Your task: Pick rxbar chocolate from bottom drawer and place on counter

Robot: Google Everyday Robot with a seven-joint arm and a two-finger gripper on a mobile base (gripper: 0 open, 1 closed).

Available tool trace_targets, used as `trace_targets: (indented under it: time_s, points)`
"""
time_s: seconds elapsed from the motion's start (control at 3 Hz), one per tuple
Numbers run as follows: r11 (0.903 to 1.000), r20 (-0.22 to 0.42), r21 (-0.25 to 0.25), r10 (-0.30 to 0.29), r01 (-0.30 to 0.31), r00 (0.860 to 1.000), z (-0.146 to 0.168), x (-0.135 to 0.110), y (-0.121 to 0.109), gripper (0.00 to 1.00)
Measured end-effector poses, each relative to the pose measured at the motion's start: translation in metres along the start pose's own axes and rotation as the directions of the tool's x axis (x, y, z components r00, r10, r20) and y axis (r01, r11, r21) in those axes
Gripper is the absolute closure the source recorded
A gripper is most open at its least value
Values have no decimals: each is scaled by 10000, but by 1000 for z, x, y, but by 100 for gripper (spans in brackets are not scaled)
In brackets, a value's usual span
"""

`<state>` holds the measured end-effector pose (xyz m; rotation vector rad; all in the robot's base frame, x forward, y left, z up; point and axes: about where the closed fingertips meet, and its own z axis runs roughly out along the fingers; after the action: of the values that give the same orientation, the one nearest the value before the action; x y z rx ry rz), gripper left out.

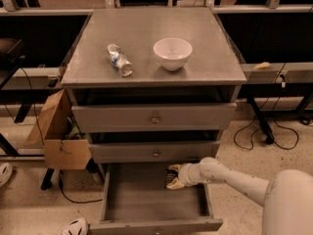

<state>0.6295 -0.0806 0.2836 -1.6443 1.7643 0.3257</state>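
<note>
The tool (172,176) sits at the back right of the open bottom drawer (151,199), and it grips the rxbar chocolate there; light, flat and slick-wrapped, it probably suits a pinch across its narrow width.

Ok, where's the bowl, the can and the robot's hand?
white bowl (172,50): camera view, inner wall.
metal drink can: camera view, label middle.
gripper (172,176): camera view, its tip, in the bottom drawer (146,199), back right.
</note>
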Motion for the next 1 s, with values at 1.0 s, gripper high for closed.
trace_targets:
  time_s: [1.0]
  points:
    - [9775,-1641,-2049,160,-499,9863,-111,-10,99,100]
